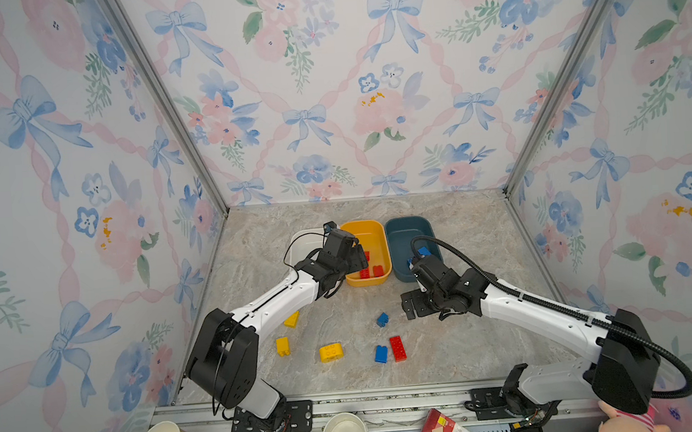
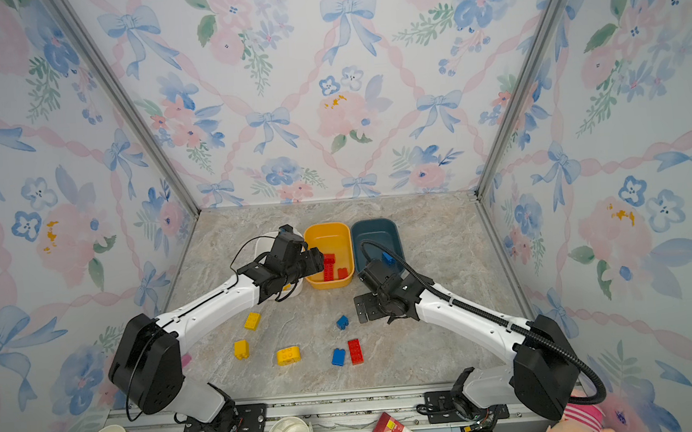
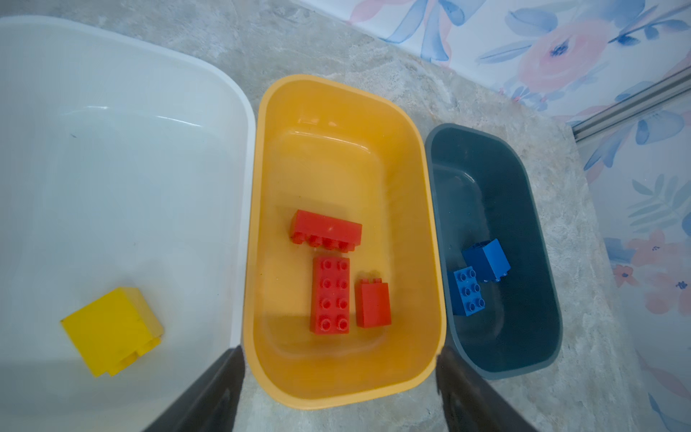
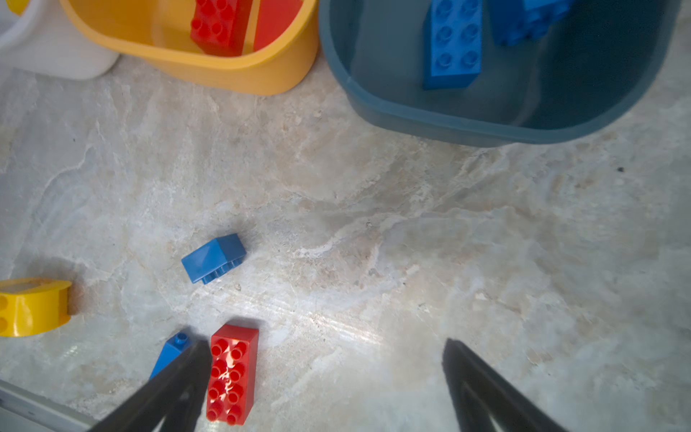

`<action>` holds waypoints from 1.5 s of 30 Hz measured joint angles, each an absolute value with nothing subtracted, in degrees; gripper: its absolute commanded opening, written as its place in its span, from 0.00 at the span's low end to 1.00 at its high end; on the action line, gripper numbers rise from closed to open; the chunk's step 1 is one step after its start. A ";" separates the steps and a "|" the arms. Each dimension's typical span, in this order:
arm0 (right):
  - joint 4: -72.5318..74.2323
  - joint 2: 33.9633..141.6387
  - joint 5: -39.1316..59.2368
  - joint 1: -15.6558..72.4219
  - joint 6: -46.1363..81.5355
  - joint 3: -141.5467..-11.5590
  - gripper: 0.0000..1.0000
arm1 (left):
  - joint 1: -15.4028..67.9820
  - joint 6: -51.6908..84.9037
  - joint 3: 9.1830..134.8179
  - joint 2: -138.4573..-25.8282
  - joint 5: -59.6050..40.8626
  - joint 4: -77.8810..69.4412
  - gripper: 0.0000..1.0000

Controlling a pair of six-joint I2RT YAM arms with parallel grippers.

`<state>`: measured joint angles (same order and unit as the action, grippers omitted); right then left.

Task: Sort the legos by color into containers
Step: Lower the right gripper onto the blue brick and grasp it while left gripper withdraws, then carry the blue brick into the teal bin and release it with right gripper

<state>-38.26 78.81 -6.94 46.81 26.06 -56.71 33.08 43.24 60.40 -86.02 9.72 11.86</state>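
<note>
At lower centre of a top view, blue brick lies just left of right gripper; left gripper is farther. Both sets of jaws stand apart.

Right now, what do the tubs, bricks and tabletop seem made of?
White tub, yellow tub, teal tub: likely smooth moulded plastic, soft glare on the floors. Red brick, like the others: hard glossy plastic, moulded studs. Tabletop: marble-look veining, faint sheen; real stone or printed laminate, cannot tell.
</note>
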 measured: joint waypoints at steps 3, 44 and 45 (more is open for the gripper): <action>-37.87 83.24 -6.07 49.89 22.28 -59.07 0.98 | 30.87 43.27 57.25 -82.41 9.04 11.64 0.88; -40.93 108.90 -5.08 55.83 13.52 -75.22 0.44 | 19.05 43.07 44.82 -70.06 3.53 10.70 0.98; -40.93 108.90 -5.08 55.81 13.63 -75.22 0.42 | 19.05 43.07 44.82 -70.06 3.53 10.68 0.98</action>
